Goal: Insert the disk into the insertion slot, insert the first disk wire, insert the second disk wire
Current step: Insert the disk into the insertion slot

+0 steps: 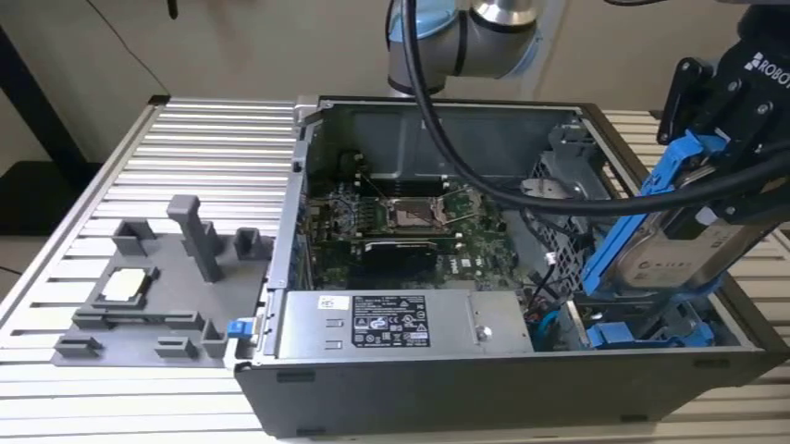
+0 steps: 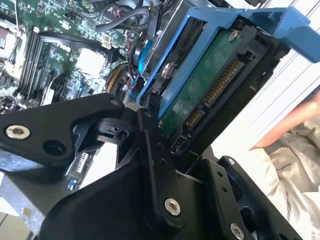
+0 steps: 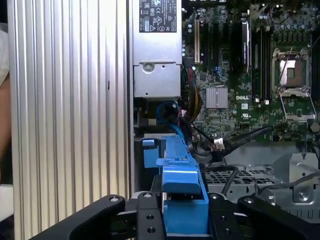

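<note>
The gripper (image 1: 722, 190) was clenched on the disk (image 1: 672, 254), with its 2 fingers closed against the blue frame (image 3: 182, 197). The disk hung tilted, upper end away from the open computer case (image 1: 494, 388), lower end near the insertion slot (image 1: 558, 242) at the exterior view's right, not seated. The power-supply box (image 1: 376, 324) lay beside the slot. 1 grey fixture tray (image 1: 161, 296) stood well apart on the ribbed table (image 1: 210, 139).
</note>
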Available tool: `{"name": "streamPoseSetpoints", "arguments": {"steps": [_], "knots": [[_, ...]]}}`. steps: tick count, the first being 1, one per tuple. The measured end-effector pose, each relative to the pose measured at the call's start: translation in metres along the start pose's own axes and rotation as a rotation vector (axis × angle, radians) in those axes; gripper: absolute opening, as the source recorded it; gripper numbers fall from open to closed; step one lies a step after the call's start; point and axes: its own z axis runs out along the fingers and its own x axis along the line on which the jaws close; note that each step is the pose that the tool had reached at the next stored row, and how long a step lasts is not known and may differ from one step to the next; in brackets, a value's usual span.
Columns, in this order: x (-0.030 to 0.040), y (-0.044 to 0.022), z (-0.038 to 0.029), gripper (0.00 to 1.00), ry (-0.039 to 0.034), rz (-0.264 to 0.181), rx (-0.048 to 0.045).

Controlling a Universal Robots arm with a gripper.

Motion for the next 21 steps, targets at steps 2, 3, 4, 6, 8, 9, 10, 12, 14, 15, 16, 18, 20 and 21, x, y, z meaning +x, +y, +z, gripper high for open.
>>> {"name": "streamPoseSetpoints", "arguments": {"steps": [2, 3, 4, 6, 8, 9, 10, 12, 14, 15, 16, 18, 20, 21], "knots": [[0.0000, -0.0010, 0.0035, 0.33, -0.0002, 0.000, 0.0000], [0.0000, -0.0015, 0.0051, 0.33, 0.0001, 0.000, 0.0000], [0.0000, -0.0020, 0.0066, 0.33, 0.0000, 0.000, 0.0000], [0.0000, -0.0031, 0.0095, 0.33, 0.0000, 0.000, 0.0000], [0.0000, -0.0038, 0.0121, 0.33, 0.0000, 0.000, 0.0000], [0.0000, -0.0040, 0.0132, 0.33, 0.0000, 0.000, 0.0000], [0.0000, -0.0044, 0.0142, 0.33, 0.0000, 0.000, 0.0000], [0.0000, -0.0050, 0.0163, 0.33, 0.0001, -0.001, 0.0000], [-0.0001, -0.0056, 0.0186, 0.33, 0.0000, -0.003, 0.0000], [-0.0001, -0.0059, 0.0196, 0.33, 0.0001, -0.003, 0.0000], [-0.0001, -0.0061, 0.0207, 0.33, 0.0001, -0.004, 0.0000], [-0.0001, -0.0067, 0.0230, 0.33, 0.0000, -0.005, 0.0000], [-0.0001, -0.0073, 0.0254, 0.33, 0.0001, -0.006, 0.0000], [-0.0001, -0.0077, 0.0266, 0.33, 0.0001, -0.007, 0.0000]]}}
